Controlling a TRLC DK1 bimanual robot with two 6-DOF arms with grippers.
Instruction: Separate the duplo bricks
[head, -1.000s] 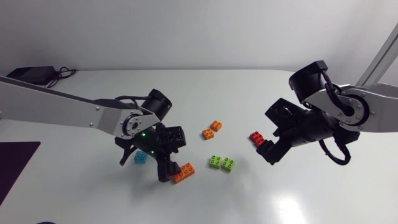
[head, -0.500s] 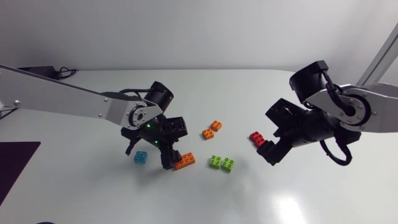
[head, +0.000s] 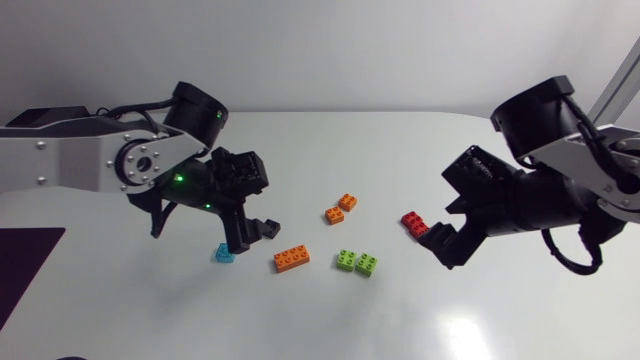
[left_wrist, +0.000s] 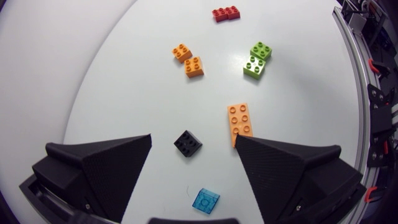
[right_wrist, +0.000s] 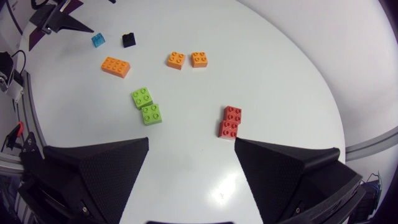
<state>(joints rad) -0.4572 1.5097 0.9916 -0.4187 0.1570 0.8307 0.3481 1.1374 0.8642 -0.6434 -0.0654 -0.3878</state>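
Observation:
My left gripper (head: 250, 233) hangs open above the table with nothing between its fingers (left_wrist: 99, 168). Under and just ahead of it lie a long orange brick (left_wrist: 240, 123), a small black brick (left_wrist: 188, 143) and a clear blue brick (left_wrist: 206, 200), all apart from each other. Farther ahead sit two small orange bricks (head: 341, 209), two green bricks (head: 356, 262) side by side and a red pair (head: 414, 223). My right gripper (head: 445, 242) is open and empty, high above the table. The head view shows the black brick beside my left gripper.
A black box with a cable (head: 45, 118) lies at the table's far left corner. A dark purple mat (head: 25, 270) covers the left edge. The curved table edge (right_wrist: 348, 149) runs far behind the red pair.
My left gripper has opened, let go of the long orange brick, and risen back to the left. The brick now lies flat on the table. My right arm shifted slightly.

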